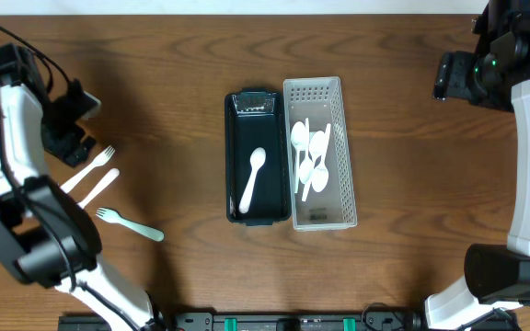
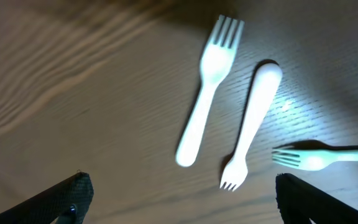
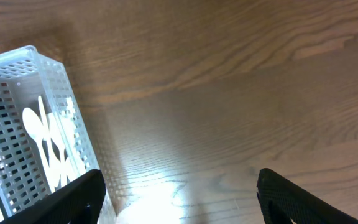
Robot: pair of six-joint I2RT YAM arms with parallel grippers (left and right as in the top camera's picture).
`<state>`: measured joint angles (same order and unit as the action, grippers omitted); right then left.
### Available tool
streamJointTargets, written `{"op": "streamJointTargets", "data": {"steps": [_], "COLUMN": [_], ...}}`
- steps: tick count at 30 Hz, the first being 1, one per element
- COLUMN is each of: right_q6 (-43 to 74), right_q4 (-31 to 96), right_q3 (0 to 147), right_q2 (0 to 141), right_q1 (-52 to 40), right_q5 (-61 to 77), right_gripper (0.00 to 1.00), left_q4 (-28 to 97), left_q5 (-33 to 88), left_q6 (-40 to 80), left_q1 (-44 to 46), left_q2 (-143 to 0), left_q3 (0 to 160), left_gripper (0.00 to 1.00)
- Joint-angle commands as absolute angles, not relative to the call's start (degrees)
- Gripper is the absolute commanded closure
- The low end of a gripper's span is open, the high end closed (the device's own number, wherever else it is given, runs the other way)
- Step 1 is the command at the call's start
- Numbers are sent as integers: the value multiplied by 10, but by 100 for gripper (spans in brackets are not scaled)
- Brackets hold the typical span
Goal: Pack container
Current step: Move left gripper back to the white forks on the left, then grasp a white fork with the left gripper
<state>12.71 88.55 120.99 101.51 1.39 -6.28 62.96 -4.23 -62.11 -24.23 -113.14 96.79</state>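
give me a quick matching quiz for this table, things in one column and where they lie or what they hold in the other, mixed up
Things:
1. black container
2. white basket
3. green fork

States:
A. lies on the bare table
B. holds a single spoon
C. holds several spoons

Pairs: 1-B, 2-C, 3-A
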Motion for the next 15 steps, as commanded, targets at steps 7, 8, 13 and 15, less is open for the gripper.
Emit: {"op": "streamJointTargets", "data": {"steps": [7,8,13,15], "right_q6": [120,120,132,137], "right_q4": [905,908,910,910], "right_q3": [1209,1209,1209,1209], "right_q2": [1014,1014,1014,1014], "right_q1": [15,15,15,15], "right_q5": [-71,-71,-71,-71], "right_gripper": [19,19,19,19], "left_q4": [596,592,581,577], "left_q5": [-25,-20,-19,-19], "left_q6": [-680,-685,-688,-689], "left_q1": [-249,-252,-260,-261], "left_q2": [-1221,-1233,-1282,-1296], "left_q3": [964,964,964,964], "left_gripper": [4,4,4,5]}}
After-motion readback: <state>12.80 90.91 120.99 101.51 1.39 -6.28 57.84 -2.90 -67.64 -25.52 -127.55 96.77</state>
